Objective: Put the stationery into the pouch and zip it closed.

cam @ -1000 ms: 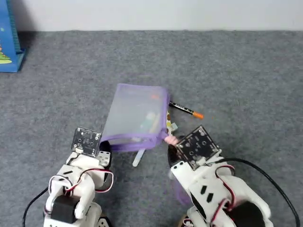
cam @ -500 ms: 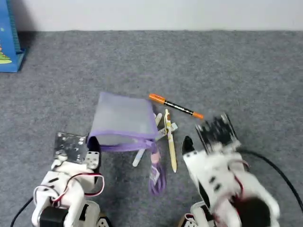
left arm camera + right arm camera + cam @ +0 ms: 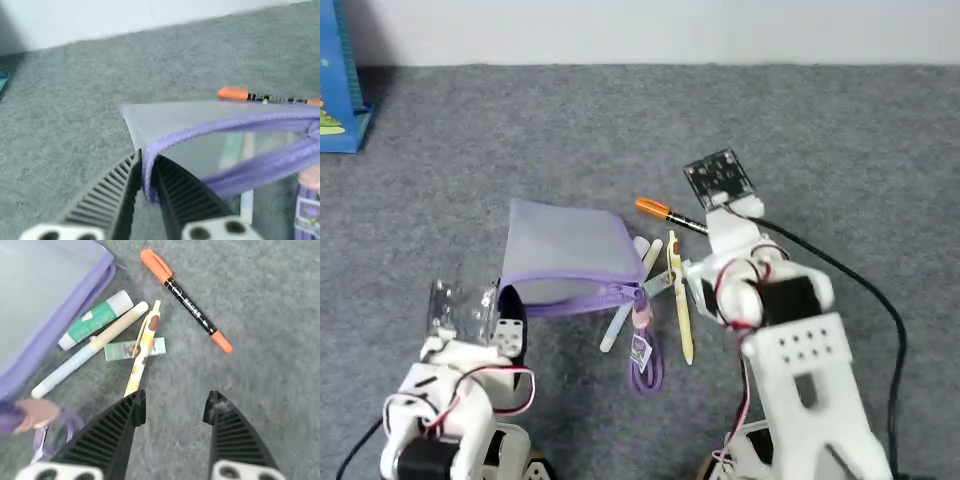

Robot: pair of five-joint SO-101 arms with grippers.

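Cream pen (image 3: 136, 367) is lying beside the pouch (image 3: 45, 290), lengthwise toward the empty, half-open right gripper (image 3: 175, 397); the left gripper (image 3: 146, 160) is pinching the pouch.

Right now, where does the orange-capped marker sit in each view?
High view: orange-capped marker by a corner of the purple pouch, far end under the right arm.
Left wrist view: marker just beyond the pouch.
Right wrist view: marker beside the yellow pen.
Shared landmark: the purple pouch.
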